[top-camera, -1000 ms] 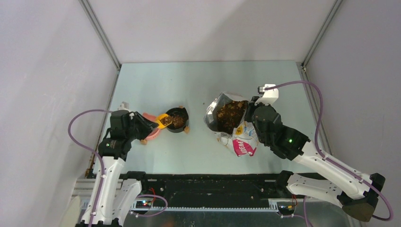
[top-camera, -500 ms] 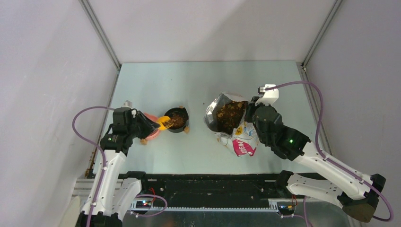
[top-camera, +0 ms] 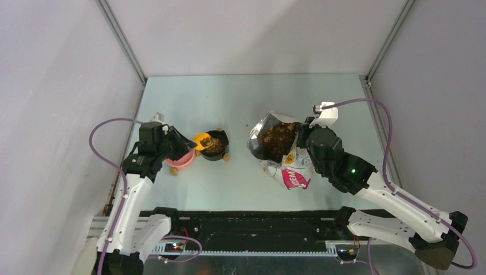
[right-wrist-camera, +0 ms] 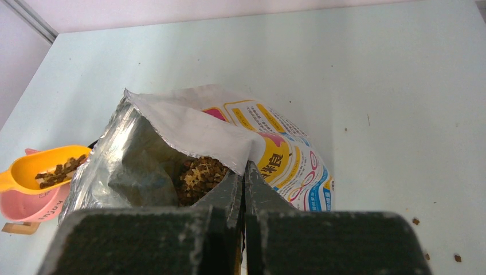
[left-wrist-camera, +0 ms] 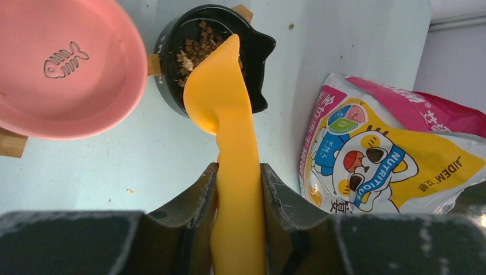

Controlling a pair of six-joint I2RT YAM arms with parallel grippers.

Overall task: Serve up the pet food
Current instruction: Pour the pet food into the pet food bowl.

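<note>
We log left jaws clamped on the yellow plastic scoop handle, its cup at the black cat-eared bowl rim. Brown kibble pellets lie in bowl, scoop and printed foil bag, whose rim right jaws pinch

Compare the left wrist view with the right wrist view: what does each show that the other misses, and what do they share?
Only the left wrist view: kibble inside the black bowl, the pink bowl's fish-bone mark, and the left gripper clamped on the yellow scoop's handle.
Only the right wrist view: the bag's open foil mouth with kibble inside, kibble lying in the scoop, and the right gripper pinching the bag's edge.
Both: the scoop, pink bowl and printed bag.
</note>
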